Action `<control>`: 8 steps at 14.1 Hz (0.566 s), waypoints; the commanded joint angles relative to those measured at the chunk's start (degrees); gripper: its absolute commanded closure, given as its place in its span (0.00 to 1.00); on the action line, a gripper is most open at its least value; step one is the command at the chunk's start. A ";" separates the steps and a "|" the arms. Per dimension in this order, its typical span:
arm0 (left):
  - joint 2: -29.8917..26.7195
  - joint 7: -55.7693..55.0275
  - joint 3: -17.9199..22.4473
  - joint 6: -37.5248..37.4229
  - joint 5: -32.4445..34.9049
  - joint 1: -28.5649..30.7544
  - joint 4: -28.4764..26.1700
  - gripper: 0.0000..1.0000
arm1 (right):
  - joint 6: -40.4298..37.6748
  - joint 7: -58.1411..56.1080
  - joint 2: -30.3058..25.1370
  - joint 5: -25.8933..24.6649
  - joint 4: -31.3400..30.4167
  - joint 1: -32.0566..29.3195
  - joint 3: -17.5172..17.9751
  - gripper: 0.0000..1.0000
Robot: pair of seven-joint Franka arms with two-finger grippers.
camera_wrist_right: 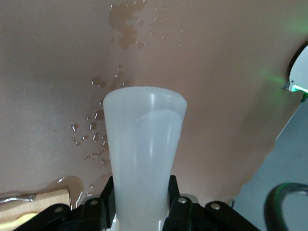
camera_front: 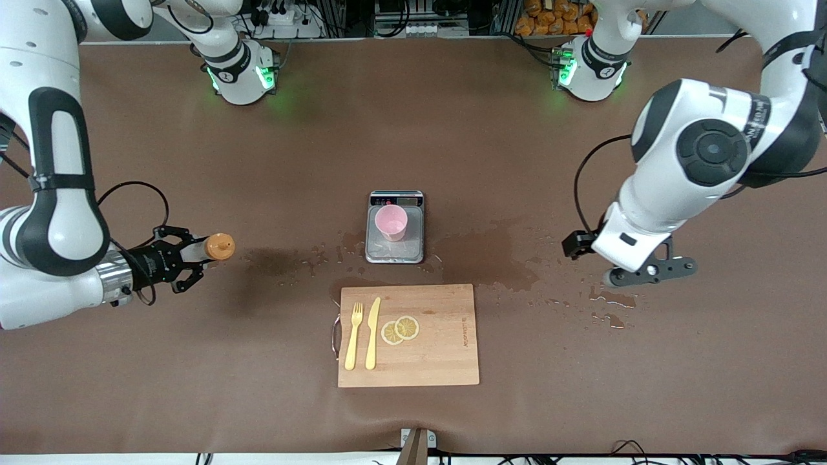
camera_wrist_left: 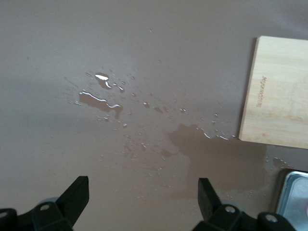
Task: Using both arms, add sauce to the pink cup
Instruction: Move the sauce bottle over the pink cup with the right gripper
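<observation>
The pink cup (camera_front: 391,223) stands upright on the steel scale (camera_front: 395,252) at mid-table. My right gripper (camera_front: 192,256) is shut on the sauce (camera_front: 217,247), a translucent squeeze bottle with an orange cap. It hangs tipped on its side over bare table toward the right arm's end, cap pointing toward the cup. In the right wrist view the pale bottle (camera_wrist_right: 144,149) fills the space between the gripper's (camera_wrist_right: 139,195) fingers. My left gripper (camera_front: 648,274) hovers open and holds nothing over a wet patch toward the left arm's end; its fingers (camera_wrist_left: 77,195) stand wide apart.
A wooden cutting board (camera_front: 433,361) lies nearer the front camera than the scale, carrying a yellow fork (camera_front: 353,336), a yellow knife (camera_front: 373,332) and lemon slices (camera_front: 400,329). Spilled liquid (camera_front: 491,258) darkens the table around the scale. The board's corner (camera_wrist_left: 279,91) shows in the left wrist view.
</observation>
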 commanded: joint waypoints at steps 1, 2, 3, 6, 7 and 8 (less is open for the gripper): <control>-2.05 2.51 -0.92 -1.11 0.14 2.28 -1.33 0.00 | -0.39 7.86 -2.64 -5.90 1.65 4.69 -0.57 0.57; -2.13 3.48 -0.92 -1.29 -0.12 2.89 -1.33 0.00 | -0.39 11.02 -2.90 -7.05 2.18 6.62 -0.57 0.57; -2.40 4.71 -0.92 -1.38 -0.64 3.42 -1.33 0.00 | -0.39 13.58 -2.99 -8.54 2.36 8.47 -0.57 0.57; -3.19 8.05 -0.92 -1.38 -1.96 5.45 -1.33 0.00 | -0.48 22.45 -4.04 -10.65 3.06 14.18 -0.66 0.57; -3.19 8.67 -0.75 -1.38 -1.97 5.54 -1.33 0.00 | -0.48 24.91 -4.13 -11.62 3.06 15.94 -0.66 0.57; -3.19 8.94 -0.83 -1.38 -2.05 6.32 -1.33 0.00 | -0.39 27.20 -4.13 -11.81 3.32 17.44 -0.75 0.57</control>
